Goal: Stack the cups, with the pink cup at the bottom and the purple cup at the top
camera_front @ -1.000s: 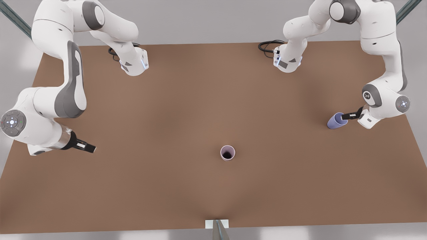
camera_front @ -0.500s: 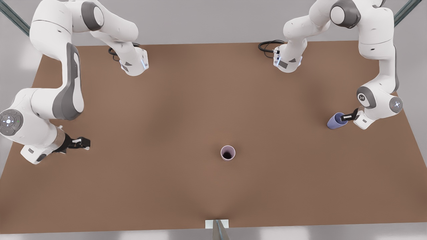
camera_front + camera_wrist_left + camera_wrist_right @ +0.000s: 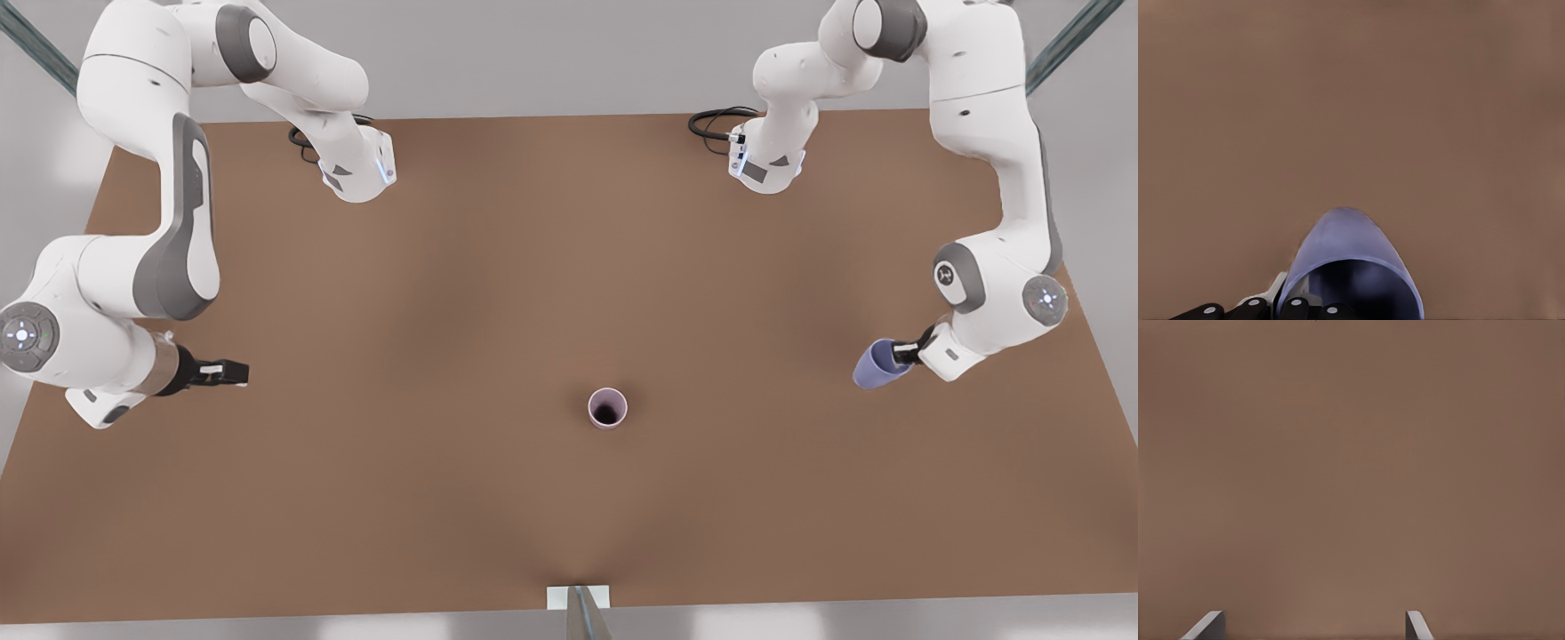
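My left gripper point(image 3: 900, 356) — clamped on rim of bluish lavender tapered purple cup point(image 3: 876, 364), tilted, at front view's right. Pale mauve-pink cup point(image 3: 607, 408) upright, centre table: level before lowering. My right gripper point(image 3: 233, 372) — fingers apart, waits.

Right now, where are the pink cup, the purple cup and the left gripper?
Pale mauve-pink tapered cup point(image 3: 607, 408): front view, rim.
Bluish lavender tapered cup point(image 3: 873, 366): front view, side wall.
Left gripper point(image 3: 901, 352): front view, at the fingertips.

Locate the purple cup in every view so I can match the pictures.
Front view: the purple cup is at the front view's right, gripped at its rim by the left pincer.
Left wrist view: close up, seen rim-on, with the pincer's fingers at the rim.
Right wrist view: not in it.
Shared landmark: the brown table.
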